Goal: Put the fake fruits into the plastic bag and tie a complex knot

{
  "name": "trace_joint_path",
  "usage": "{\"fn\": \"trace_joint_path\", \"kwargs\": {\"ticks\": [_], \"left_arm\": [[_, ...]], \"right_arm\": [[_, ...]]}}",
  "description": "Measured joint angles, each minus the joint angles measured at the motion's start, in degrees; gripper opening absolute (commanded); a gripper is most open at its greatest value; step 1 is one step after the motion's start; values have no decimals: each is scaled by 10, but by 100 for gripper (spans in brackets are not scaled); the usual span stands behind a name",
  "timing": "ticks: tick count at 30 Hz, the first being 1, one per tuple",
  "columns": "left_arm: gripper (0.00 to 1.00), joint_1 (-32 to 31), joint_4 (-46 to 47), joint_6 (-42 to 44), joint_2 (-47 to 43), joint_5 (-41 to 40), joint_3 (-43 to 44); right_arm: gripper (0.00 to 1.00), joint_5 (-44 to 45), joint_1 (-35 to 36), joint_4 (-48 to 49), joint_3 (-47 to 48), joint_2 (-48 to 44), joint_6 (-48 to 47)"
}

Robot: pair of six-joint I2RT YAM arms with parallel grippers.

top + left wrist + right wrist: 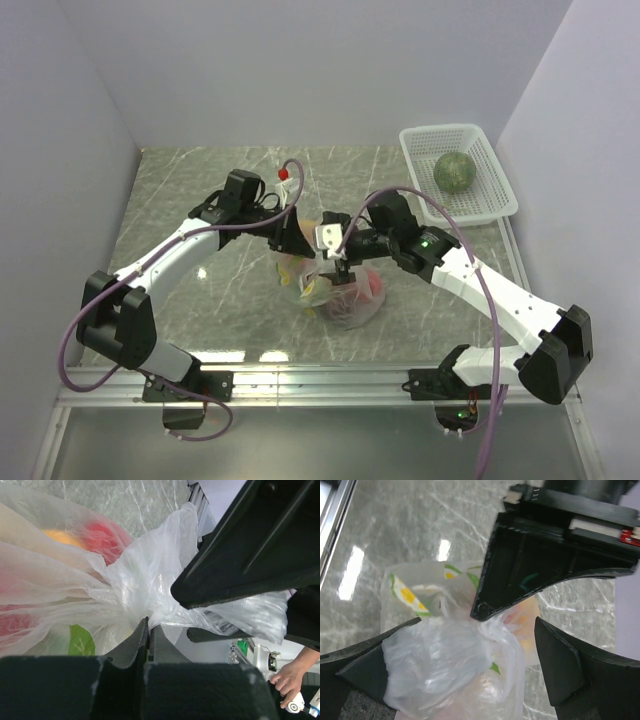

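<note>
The plastic bag [342, 296] lies mid-table with fake fruits inside; a red one [104, 534] and an orange one [59, 536] show through the film. My left gripper [149, 623] is shut on a bunched twist of the bag's film [142, 587], and from above it [300, 243] sits at the bag's upper left. My right gripper [470, 675] is open, its fingers [577, 672] on either side of a gathered wad of bag [445, 665] without closing on it. Seen from above, the right gripper [342, 268] hangs over the bag's top. The dull green melon [455, 171] lies in the basket.
The white lattice basket [492, 190] stands at the back right by the wall. White walls close in the table's left, back and right sides. A metal rail [320, 380] runs along the near edge. A person's hand [289, 677] shows at the left wrist view's lower right.
</note>
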Motion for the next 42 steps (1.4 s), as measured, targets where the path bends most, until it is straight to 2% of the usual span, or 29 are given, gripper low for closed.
{"fn": "trace_joint_path", "kwargs": {"ticks": [4,8,17,18,20,21,23,24,25,33,36,42], "left_arm": [[0,1,5,-2,0,1,0],[0,6,4,-2,-1,7,0],[0,17,-7,14,-23,16,-1],[0,17,-13,22,-28,17,-2],[0,17,-22,37,-38,16,-8],[0,17,-26,45,-43,15,-11],[0,17,-31,58,-52,9,-16],[0,17,-31,62,-55,3,-19],[0,17,-31,65,-57,-5,-22],[0,-46,20,42,-43,-110,-44],[0,-60,61,-1,-21,-147,-50],[0,-67,172,-129,10,-168,-96]], "right_arm": [[100,16,-2,33,4,8,62],[96,31,-13,37,9,30,76],[54,54,-39,23,25,59,75],[46,56,-41,20,33,64,78],[35,58,-45,15,50,75,89],[24,58,-46,7,62,83,94],[13,56,-46,-8,84,97,111],[3,55,-46,-17,95,103,122],[0,53,-46,-25,104,109,132],[0,45,-46,-73,133,134,272],[0,55,-47,-71,122,129,328],[0,94,-52,-54,76,107,445]]}}
